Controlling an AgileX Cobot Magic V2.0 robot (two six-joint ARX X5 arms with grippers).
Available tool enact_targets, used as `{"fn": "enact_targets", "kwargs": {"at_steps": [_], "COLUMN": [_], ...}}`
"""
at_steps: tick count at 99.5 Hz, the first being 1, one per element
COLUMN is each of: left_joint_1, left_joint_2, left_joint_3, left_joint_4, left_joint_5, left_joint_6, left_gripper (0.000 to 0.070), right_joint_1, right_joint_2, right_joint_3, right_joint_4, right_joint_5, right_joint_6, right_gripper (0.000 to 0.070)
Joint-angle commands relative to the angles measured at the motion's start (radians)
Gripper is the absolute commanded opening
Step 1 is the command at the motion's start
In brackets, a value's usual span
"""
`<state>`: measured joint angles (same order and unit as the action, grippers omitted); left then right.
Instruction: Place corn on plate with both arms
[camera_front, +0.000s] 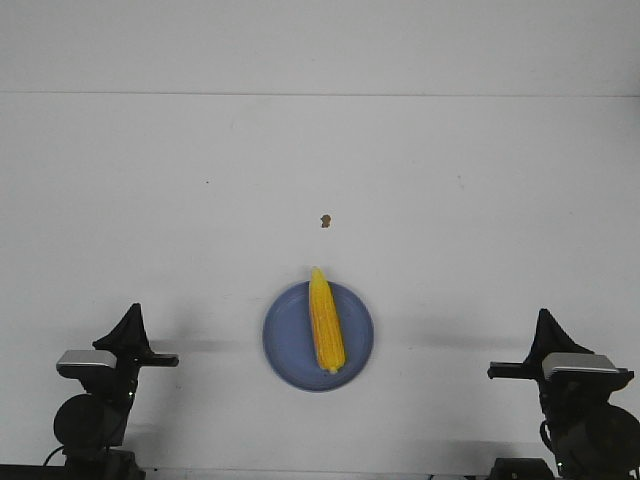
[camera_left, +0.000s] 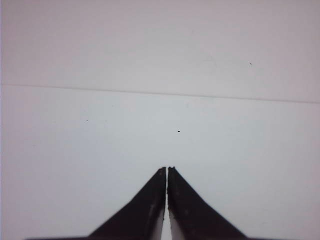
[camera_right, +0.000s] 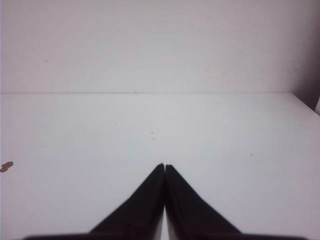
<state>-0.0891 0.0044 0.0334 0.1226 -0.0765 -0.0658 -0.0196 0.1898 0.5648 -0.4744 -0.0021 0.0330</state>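
So the corn (camera_front: 326, 322) is lying lengthwise across the plate (camera_front: 288, 340), pointy end toward the top of the frame, fat end near the lower rim, and the tip looks like it pokes just past the upper rim. The plate sits in the lower middle of the front view on the white table (camera_front: 480, 180). Looks like the job is basically done, nothing obvious left except maybe parking. A tiny brown speck (camera_front: 325, 221) sits above the plate, well apart from it. The left gripper (camera_left: 167, 170) is down in the lower left corner, the right gripper (camera_right: 164, 166) in the lower right, both far from the plate, jaws pressed together holding nothing.
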Motion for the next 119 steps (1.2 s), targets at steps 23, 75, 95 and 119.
{"fn": "enact_targets", "kwargs": {"at_steps": [23,75,95,119], "left_joint_1": [0.0,0.0,0.0,0.0], "left_joint_2": [-0.001,-0.001,-0.001,-0.001], "left_joint_3": [-0.019,-0.019,-0.019,-0.019], "left_joint_4": [0.011,0.011,0.011,0.01], "left_joint_5": [-0.003,-0.003,-0.003,-0.003], "left_joint_6": [-0.003,-0.003,-0.003,-0.003], "left_gripper": [0.0012,0.0012,0.0012,0.0012], "right_joint_1": [0.0,0.0,0.001,0.003], "right_joint_2": [0.001,-0.132,-0.188,-0.188], "right_joint_3": [0.004,-0.18,-0.33,-0.464], "right_joint_4": [0.009,0.152,0.286,0.477], "right_joint_5": [0.002,0.002,0.0,-0.009], "right_joint_6": [-0.003,-0.014,-0.011,-0.004], "right_gripper": [0.0,0.0,0.0,0.0]}}
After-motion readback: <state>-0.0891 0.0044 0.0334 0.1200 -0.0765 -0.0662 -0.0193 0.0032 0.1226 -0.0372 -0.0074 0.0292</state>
